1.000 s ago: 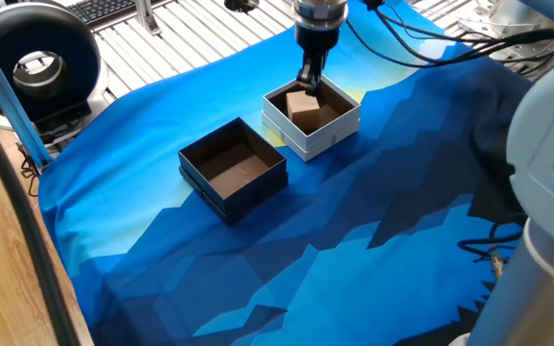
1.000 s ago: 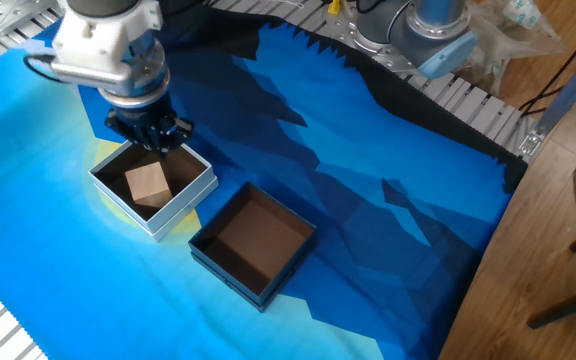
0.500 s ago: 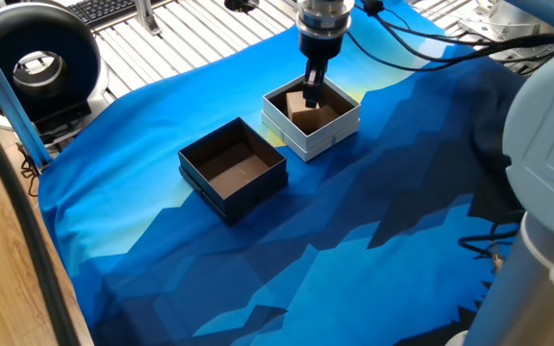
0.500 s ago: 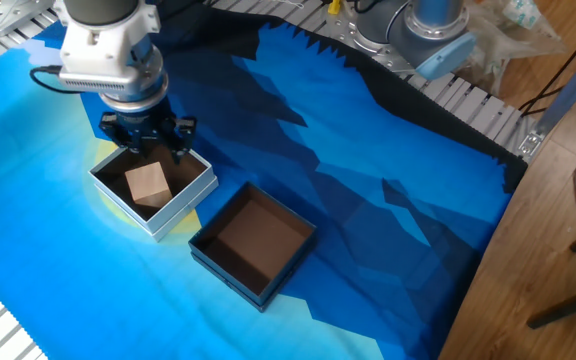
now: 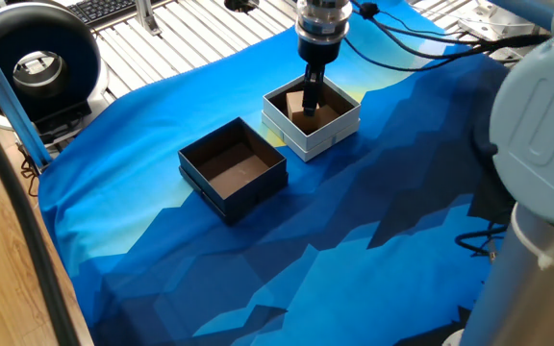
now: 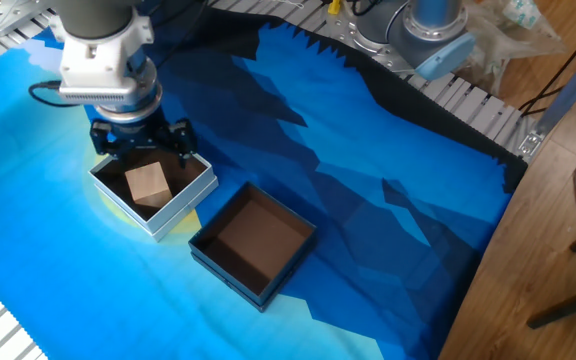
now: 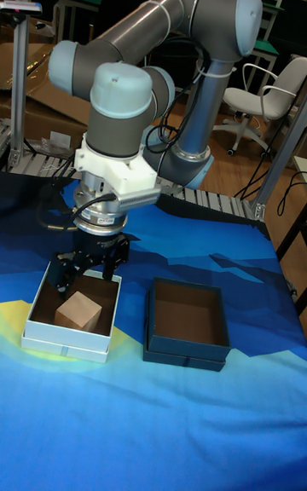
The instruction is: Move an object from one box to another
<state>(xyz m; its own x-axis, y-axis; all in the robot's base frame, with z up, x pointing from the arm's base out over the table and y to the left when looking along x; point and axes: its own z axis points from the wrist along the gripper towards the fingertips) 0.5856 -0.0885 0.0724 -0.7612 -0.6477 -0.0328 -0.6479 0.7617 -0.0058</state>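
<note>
Gripper [image 7: 86, 274] spread wide over the white box [image 7: 38, 334].
Its fingers straddle the small wooden cube [image 7: 78, 309] resting inside, not gripping it; the dark box [image 7: 187, 347] sits just beside.

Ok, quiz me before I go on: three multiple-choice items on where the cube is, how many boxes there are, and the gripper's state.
1. The cube sits:
A. in the white box
B. in the dark box
C. on the cloth

2. Boxes on the cloth:
A. one
B. two
C. three

3. The gripper is:
A. shut on the cube
B. open above the cube
C. over the dark box

Answers:
1 A, white walls surround it.
2 B, one white, one dark.
3 B, fingers spread, the cube lies free beneath.
</note>
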